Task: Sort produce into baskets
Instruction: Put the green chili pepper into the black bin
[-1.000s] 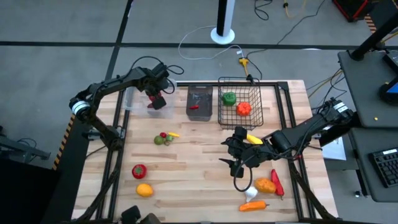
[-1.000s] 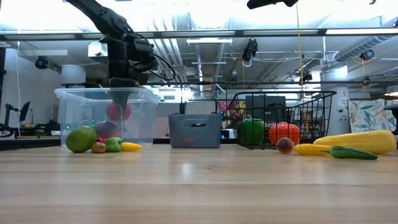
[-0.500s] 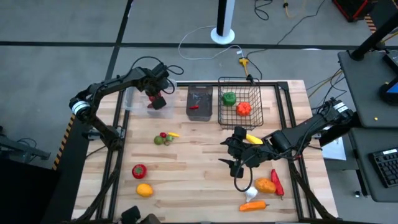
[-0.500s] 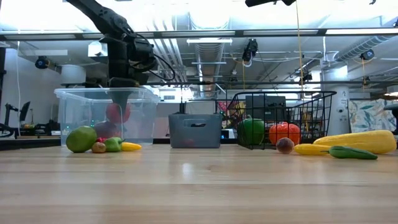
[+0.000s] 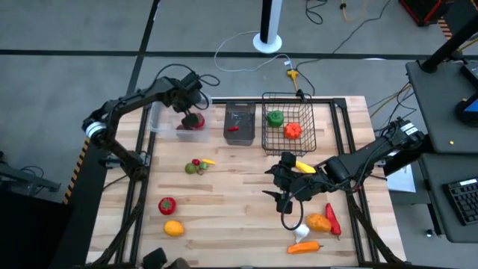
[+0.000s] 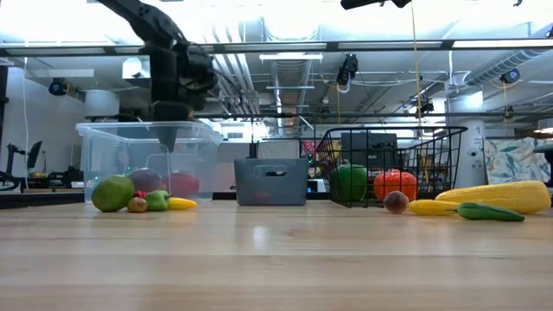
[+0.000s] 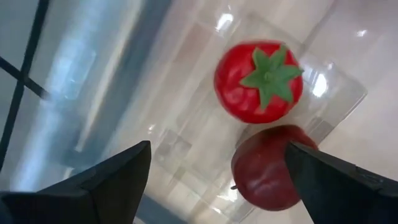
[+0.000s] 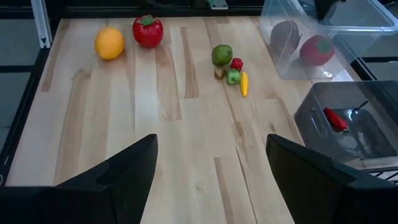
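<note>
**A:** Starting nearest us: our right gripper (image 5: 287, 196) waits high over the middle of the table (image 5: 239, 194), fingers spread wide and empty. Just beside it lie the orange pepper (image 5: 319, 222), red chili (image 5: 332, 221), garlic (image 5: 300, 232) and a carrot-like piece (image 5: 305, 246). If we swing that arm low, we risk sweeping those off the near edge.

**B:** Agreed. On the other side, the red tomato (image 5: 167, 205) and the orange (image 5: 173, 228) sit loose and round; a glancing touch could roll them.

**A:** Mid-table, the little cluster (image 5: 199, 166) of green and red pieces is packed tight. We could pinch two at once there.

**B:** Farther back, our left gripper (image 7: 214, 171) hangs over the clear tub (image 5: 158, 118), fingers apart, holding nothing. Another tomato (image 7: 257, 81) lies on the tub floor, touching the dark red fruit (image 7: 273, 167).

**A:** The tub looks light. If we pull out at an angle, we judge a finger may catch the rim and drag or tip it.

**B:** The dark bin (image 5: 240, 122) holds one red piece; the wire basket (image 5: 287, 123) holds a green pepper (image 5: 275, 117) and an orange-red one (image 5: 293, 130). The baskets stand close together, so a wide reach to one could knock its neighbour.
</note>
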Robot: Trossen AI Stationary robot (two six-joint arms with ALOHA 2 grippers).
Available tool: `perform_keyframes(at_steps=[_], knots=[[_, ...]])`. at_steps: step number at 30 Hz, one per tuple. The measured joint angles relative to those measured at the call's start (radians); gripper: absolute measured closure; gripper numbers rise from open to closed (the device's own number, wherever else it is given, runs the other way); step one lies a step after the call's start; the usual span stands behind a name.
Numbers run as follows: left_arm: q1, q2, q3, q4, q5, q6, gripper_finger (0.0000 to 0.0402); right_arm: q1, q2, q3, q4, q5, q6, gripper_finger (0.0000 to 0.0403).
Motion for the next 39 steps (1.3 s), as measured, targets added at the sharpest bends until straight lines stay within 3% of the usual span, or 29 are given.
perform_keyframes(at_steps=[9,18,24,31,39], knots=[[-0.091,-0.144,0.096,-0.015,0.004,-0.138,0.0053,0.000,0.000,0.000,0.001,0.000,0.023,0.0110],[-0.385,-0.360,0.065,-0.007,0.003,-0.331,0.0053,0.000,0.000,0.000,-0.012,0.000,0.081,0.0110],[-0.690,-0.471,-0.048,0.027,-0.158,-0.542,0.0053,0.000,0.000,-0.001,-0.061,0.000,0.173,0.0110],[-1.032,-0.500,-0.172,0.089,-0.354,-0.811,0.0053,0.000,0.000,-0.002,-0.164,0.000,0.361,0.0114],[-1.258,-0.425,-0.211,0.117,-0.473,-1.010,0.0053,0.000,0.000,-0.002,-0.291,-0.001,0.530,0.0132]])
